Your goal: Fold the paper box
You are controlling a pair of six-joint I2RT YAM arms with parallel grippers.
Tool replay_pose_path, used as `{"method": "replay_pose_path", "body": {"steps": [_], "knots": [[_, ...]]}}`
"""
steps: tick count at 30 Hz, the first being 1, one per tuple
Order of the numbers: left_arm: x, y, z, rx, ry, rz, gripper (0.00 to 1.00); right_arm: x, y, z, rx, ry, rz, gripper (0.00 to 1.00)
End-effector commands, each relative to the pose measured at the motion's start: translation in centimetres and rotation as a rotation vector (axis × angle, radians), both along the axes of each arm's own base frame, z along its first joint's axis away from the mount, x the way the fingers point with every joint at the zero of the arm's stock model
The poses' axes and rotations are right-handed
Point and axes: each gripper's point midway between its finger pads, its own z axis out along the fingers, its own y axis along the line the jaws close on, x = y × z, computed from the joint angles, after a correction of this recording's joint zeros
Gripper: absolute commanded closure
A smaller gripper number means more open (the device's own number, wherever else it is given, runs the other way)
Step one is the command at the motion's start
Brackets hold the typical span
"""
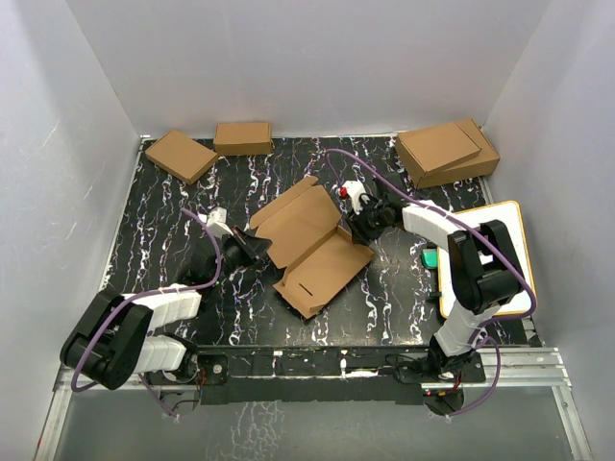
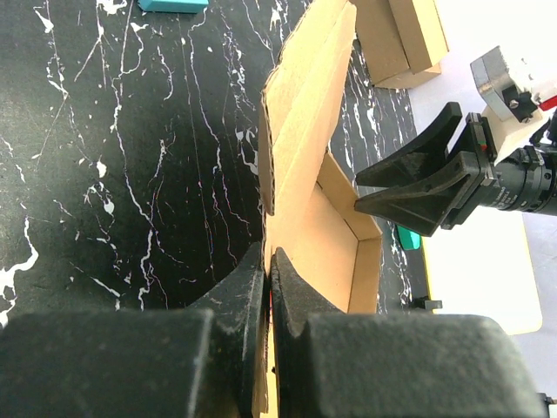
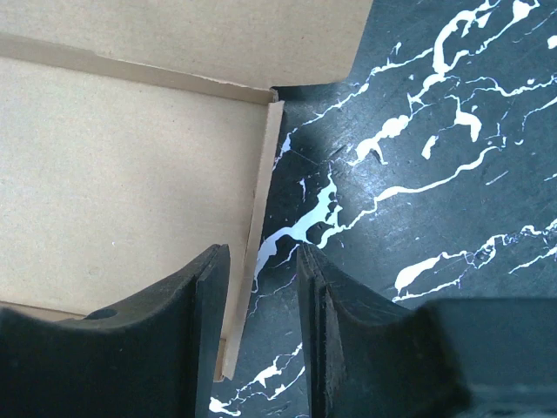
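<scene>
Left fingers pinched tight on a thin cardboard edge of the paper box, with no gap visible between them. They grip at the box's left side, and the panel above the grip stands up on edge in the left wrist view.

Right fingers are narrow but parted. A short side flap's edge runs down between them, with a gap on both sides, so they are not clamped on it. One finger is over the cardboard panel, the other over bare table. They sit at the box's far right side.

The paper box is mid-table between the two arms, still open. Two big creased panels are splayed apart, the near one has a slot, and low side flaps are partly raised.

The table is black with white veins.

Two small closed brown boxes lie at the far left, just beside each other. Two larger stacked brown boxes are at the far right.

A white board with a tan rim lies on the right side under the right arm. A small teal object is at the board's left edge.
</scene>
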Motion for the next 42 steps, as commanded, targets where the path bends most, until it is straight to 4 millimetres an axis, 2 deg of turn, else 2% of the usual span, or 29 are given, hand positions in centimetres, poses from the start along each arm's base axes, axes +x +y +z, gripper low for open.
{"method": "replay_pose_path", "body": {"steps": [1, 5, 9, 14, 15, 17, 19, 21, 25, 29, 34, 35, 37, 42], "knots": [[0.8, -0.4, 2.4, -0.013, -0.068, -0.006, 1.00, 0.2, 0.1, -0.2, -0.010, -0.017, 0.034, 0.59], [0.7, -0.4, 2.5, -0.013, -0.070, -0.007, 1.00, 0.3, 0.0, -0.8, -0.038, -0.015, 0.016, 0.63], [0.8, -0.5, 2.7, -0.011, -0.075, -0.010, 1.00, 1.1, -0.3, -0.9, -0.079, -0.050, -0.032, 0.84], [1.0, -0.5, 2.9, 0.021, -0.087, -0.019, 1.00, 1.5, -0.3, -0.3, -0.065, -0.059, -0.064, 0.88], [1.1, -0.6, 2.9, 0.034, -0.092, -0.025, 1.00, 1.2, 0.1, -0.1, -0.036, -0.042, -0.047, 0.85], [1.3, -0.8, 3.1, 0.069, -0.107, -0.050, 1.00, 0.2, 1.3, 1.0, 0.065, 0.006, 0.006, 0.68], [1.4, -1.2, 3.2, 0.116, -0.125, -0.096, 1.00, -0.3, 1.5, 2.4, 0.144, 0.018, 0.031, 0.53], [1.7, -1.9, 3.7, 0.167, -0.157, -0.158, 1.00, -0.5, 1.5, 4.1, 0.218, 0.014, 0.049, 0.44], [2.1, -3.1, 3.7, 0.262, -0.194, -0.301, 1.00, -1.0, 0.5, 7.4, 0.356, -0.011, 0.077, 0.40], [2.6, -4.0, 3.6, 0.270, -0.198, -0.428, 1.00, -1.3, -0.7, 10.2, 0.453, -0.054, 0.092, 0.40], [4.1, -4.4, 3.1, 0.230, -0.140, -0.535, 1.00, -1.6, -1.5, 11.8, 0.502, -0.089, 0.087, 0.40], [4.6, -4.3, 3.1, 0.231, -0.129, -0.538, 0.98, -1.6, -1.6, 11.8, 0.503, -0.090, 0.085, 0.40], [5.8, -3.6, 2.8, 0.245, -0.098, -0.509, 0.79, -1.5, -1.8, 11.8, 0.503, -0.091, 0.079, 0.40], [8.6, -0.8, 3.3, 0.346, -0.072, -0.341, 0.47, -1.5, -2.0, 11.6, 0.505, -0.082, 0.071, 0.40]]}}
